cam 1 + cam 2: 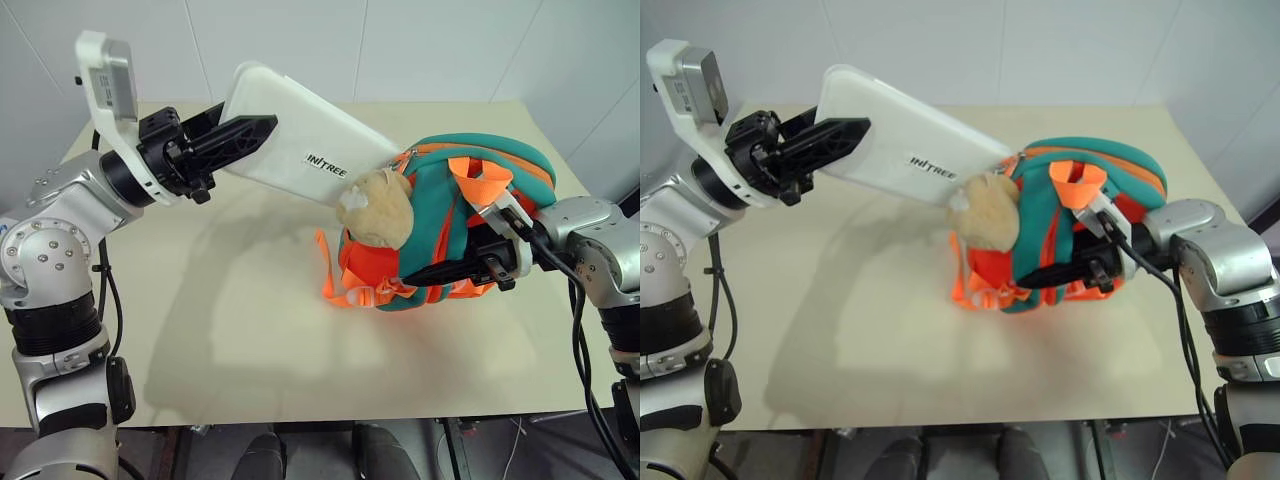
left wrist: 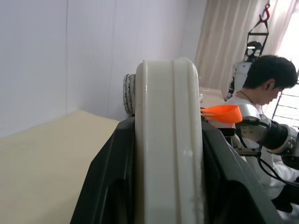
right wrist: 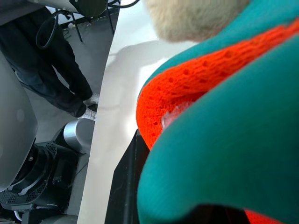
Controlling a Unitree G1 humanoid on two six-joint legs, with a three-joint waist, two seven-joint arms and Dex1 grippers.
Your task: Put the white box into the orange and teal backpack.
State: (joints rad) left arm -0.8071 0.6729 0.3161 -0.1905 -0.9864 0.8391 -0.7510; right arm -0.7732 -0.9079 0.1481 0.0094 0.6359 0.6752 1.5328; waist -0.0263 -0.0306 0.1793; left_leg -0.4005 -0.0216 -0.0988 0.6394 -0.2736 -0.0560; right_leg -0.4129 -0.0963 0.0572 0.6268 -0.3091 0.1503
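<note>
Holding the white box (image 1: 300, 140) up off the beige table (image 1: 200, 310), the left gripper (image 1: 262, 130) has its two black fingers clamped on the box's near-left end, one finger on each flat face. The box is tilted, its left end raised and its right end angled down toward the orange and teal backpack (image 1: 470, 200), where that end meets the top left of the pack, just above the tan plush toy (image 1: 385, 210). Small dark lettering runs across the box's lid near its lower right end. From the left wrist view, the box (image 2: 168, 140) appears edge-on between the two black fingers (image 2: 105, 182), with an orange webbing loop (image 2: 223, 113) beyond it and a seated person (image 2: 261, 93) in the background.

The backpack sits right of centre on the table, bulky, with teal padded straps across its front and orange webbing trailing onto the table on its left. The plush toy hangs on its left face.

The right gripper (image 1: 415, 274) reaches in from the right, low against the pack's near side, its black fingers closed on a teal strap. In the right wrist view, teal fabric (image 3: 233, 154) and orange mesh (image 3: 196, 88) press close against that gripper.
</note>
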